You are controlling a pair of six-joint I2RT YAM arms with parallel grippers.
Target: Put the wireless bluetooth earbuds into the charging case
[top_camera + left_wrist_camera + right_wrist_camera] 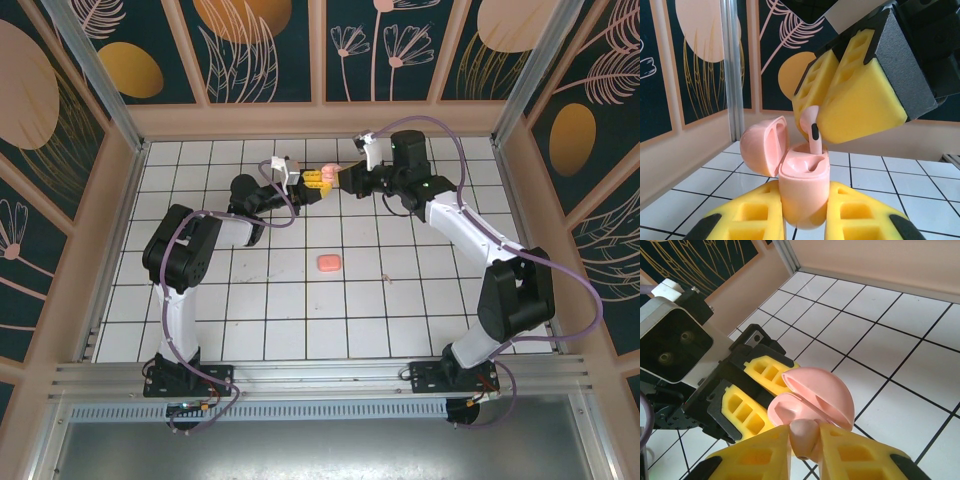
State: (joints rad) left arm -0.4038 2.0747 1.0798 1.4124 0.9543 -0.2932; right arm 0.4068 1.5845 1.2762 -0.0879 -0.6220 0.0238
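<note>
Each arm (178,312) had white links and bulky black joints above a black base (185,378). Purple cables (597,298) looped from the base up along the links. The fingers (860,102) were yellow blocks with rectangular pockets, backed in black.

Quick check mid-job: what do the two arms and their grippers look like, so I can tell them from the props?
The left arm and right arm match: black joints, white links, a purple cable looping along each. The left gripper and right gripper have black bodies and blocky yellow fingers moulded with rectangular pockets.
</note>
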